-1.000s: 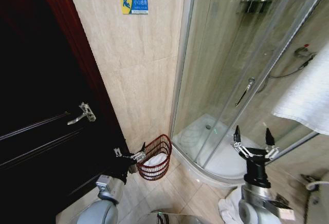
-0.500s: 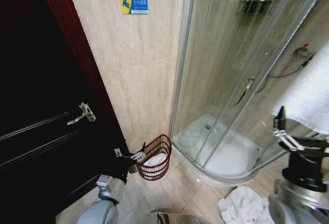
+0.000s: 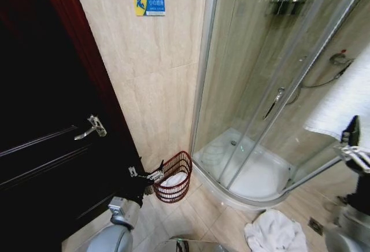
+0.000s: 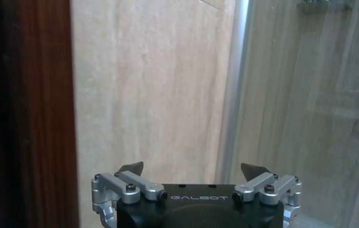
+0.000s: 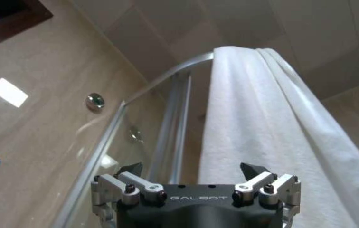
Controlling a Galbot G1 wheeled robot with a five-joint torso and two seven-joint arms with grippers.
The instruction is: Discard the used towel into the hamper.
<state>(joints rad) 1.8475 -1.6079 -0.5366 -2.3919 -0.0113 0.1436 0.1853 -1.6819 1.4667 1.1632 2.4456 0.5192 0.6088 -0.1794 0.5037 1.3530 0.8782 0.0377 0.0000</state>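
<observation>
Reaching for the white towel (image 5: 274, 128) hung over the shower rail: I'd pinch a thick fold near the top so it slides off clean. Right gripper (image 5: 192, 170) is wide open and empty, the towel right at its 12 o'clock. Left gripper (image 4: 192, 169) waits open, empty, low by the wall. The hamper (image 3: 173, 178) sits on the floor at the head view's 7 o'clock, well apart from the towel.

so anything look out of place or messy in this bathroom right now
Yes: a white towel lies crumpled on the floor tiles by the shower base, apart from the hamper, which already holds white cloth. Another towel hangs neatly over the shower rail, in front of the open right gripper.
</observation>
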